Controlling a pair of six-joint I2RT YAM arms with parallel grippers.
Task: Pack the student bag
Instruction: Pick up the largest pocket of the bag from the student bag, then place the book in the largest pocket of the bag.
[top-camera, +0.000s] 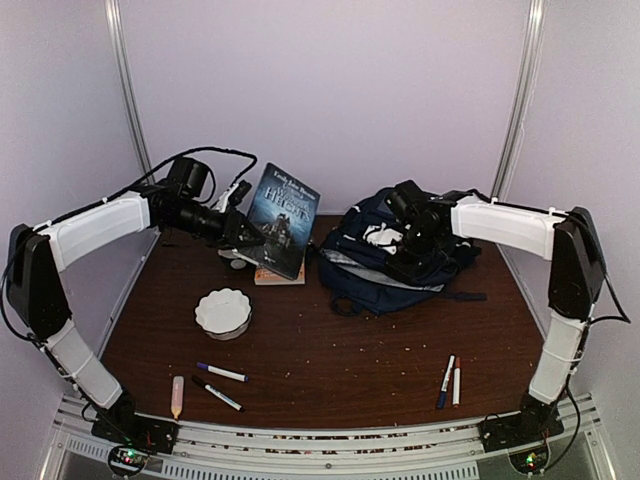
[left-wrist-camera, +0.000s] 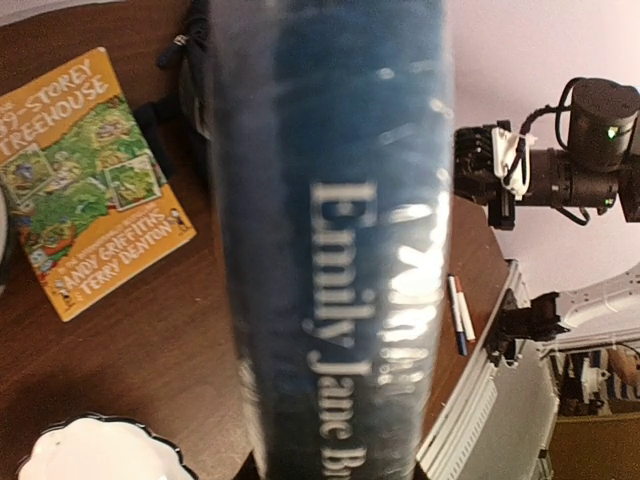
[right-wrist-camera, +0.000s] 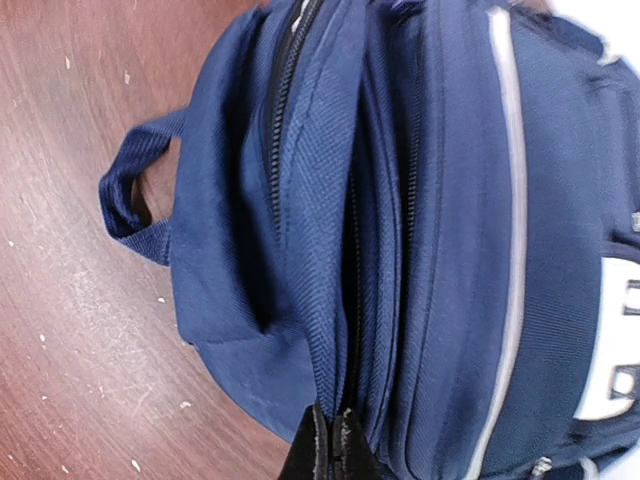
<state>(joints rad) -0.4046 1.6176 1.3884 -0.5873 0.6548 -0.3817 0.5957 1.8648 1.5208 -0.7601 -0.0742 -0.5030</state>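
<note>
The student bag (top-camera: 395, 255), navy with thin white stripes, lies at the back right of the table. My right gripper (top-camera: 408, 238) rests on top of it. In the right wrist view its black fingertips (right-wrist-camera: 333, 445) are shut on a fold of the student bag (right-wrist-camera: 420, 200) beside a zipper seam. My left gripper (top-camera: 240, 228) holds a dark blue Emily Jane Brontë book (top-camera: 283, 218) upright above the table, left of the bag. That book (left-wrist-camera: 330, 240) covers the middle of the left wrist view and hides the fingers.
An orange Treehouse book (left-wrist-camera: 90, 180) lies flat under the held book. A white scalloped bowl (top-camera: 223, 312) sits front left. Two markers (top-camera: 220, 382) and a small pale tube (top-camera: 177, 396) lie near the front edge. Two more markers (top-camera: 449, 380) lie at the front right.
</note>
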